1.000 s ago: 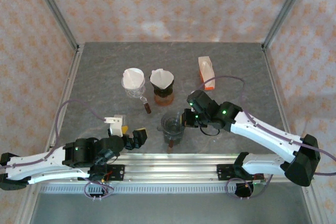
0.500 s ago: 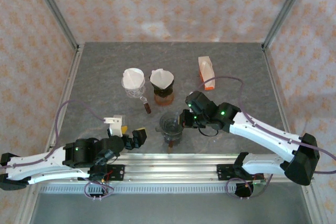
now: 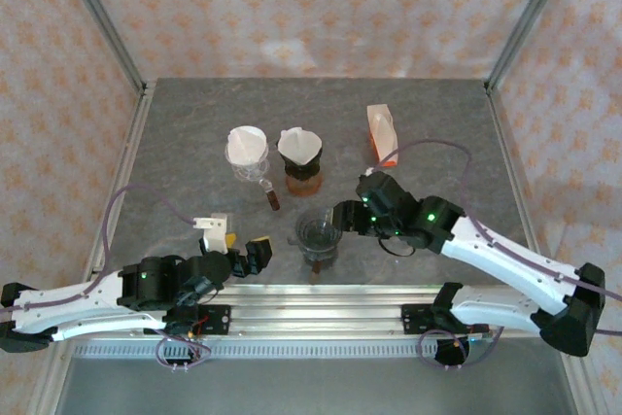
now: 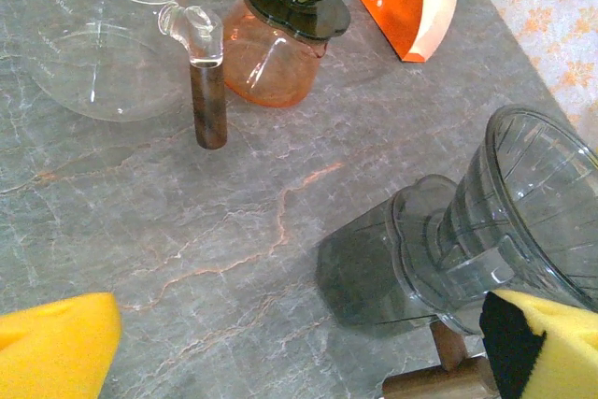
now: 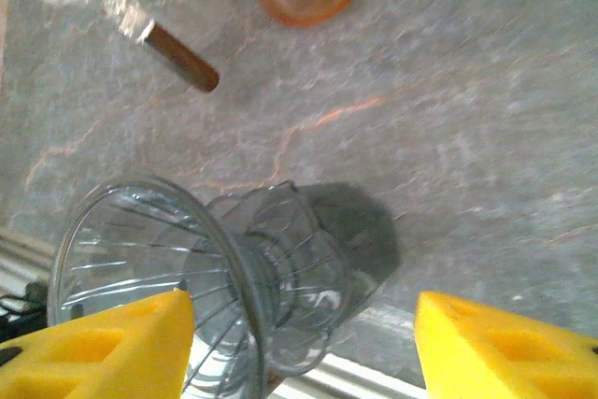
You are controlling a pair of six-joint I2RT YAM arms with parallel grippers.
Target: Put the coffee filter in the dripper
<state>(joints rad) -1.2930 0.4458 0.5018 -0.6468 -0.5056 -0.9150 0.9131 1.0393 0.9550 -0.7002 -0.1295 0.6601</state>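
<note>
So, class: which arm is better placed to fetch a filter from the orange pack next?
Probably the right: the right tool stands open beside the empty grey dripper, and the orange pack lies on that side. The left tool sits farther off.

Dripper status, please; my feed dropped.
Left fingers open, empty. Right fingers open beside grey dripper. Dripper upright, no filter inside. Nothing over it.

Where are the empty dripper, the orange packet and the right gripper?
empty dripper (image 3: 318,231): top view, on its bowl
orange packet (image 3: 381,131): top view, on its upper face
right gripper (image 5: 301,329): right wrist view, midway between its fingertips
</note>
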